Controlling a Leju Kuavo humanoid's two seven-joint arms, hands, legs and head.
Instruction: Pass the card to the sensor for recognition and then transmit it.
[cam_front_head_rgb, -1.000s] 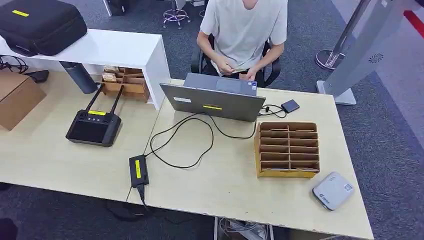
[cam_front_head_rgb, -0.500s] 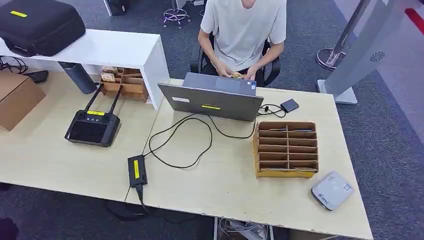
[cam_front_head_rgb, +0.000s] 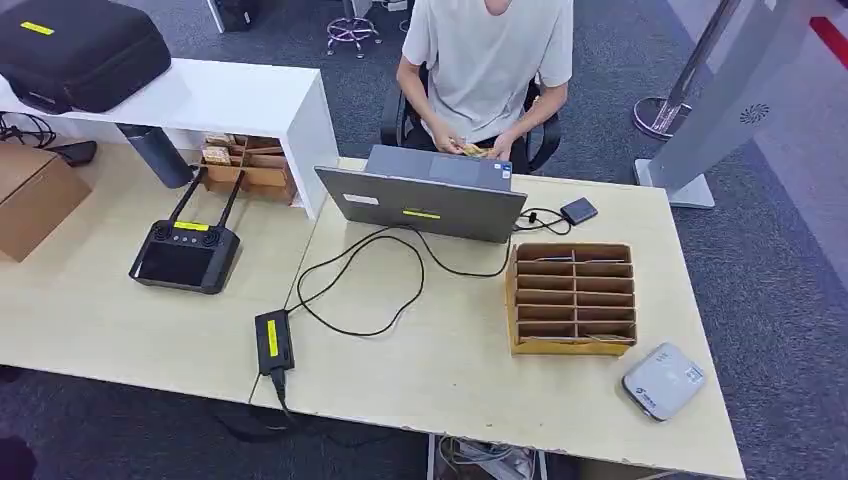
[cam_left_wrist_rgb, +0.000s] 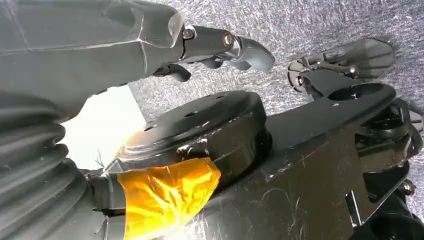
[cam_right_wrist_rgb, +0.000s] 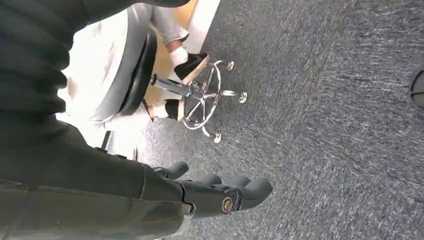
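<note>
On the light wooden bench (cam_front_head_rgb: 450, 380) a grey laptop (cam_front_head_rgb: 425, 200) stands open with its back toward the robot, and a person in a pale shirt (cam_front_head_rgb: 487, 60) sits on an office chair behind it, both hands close together just past the laptop's far edge, fingering something small and yellowish (cam_front_head_rgb: 472, 150); whether that is the card cannot be told. To the right of the laptop sits a brown cardboard organizer (cam_front_head_rgb: 572, 298) divided into rows of slots, with thin light edges showing in a few of them. Near the bench's front right corner lies a small grey-white sensor box (cam_front_head_rgb: 664, 380), just off the organizer's front right corner. A black cable loops from the laptop to a black power brick (cam_front_head_rgb: 274, 341) at the front edge. On the adjoining bench to the left rests a black remote controller (cam_front_head_rgb: 187, 254) with two antennas. The left hand (cam_left_wrist_rgb: 220, 47) hangs over grey carpet with fingers loosely extended, holding nothing. The right hand (cam_right_wrist_rgb: 220, 192) likewise hangs above the carpet, fingers slightly curled and apart, empty.
</note>
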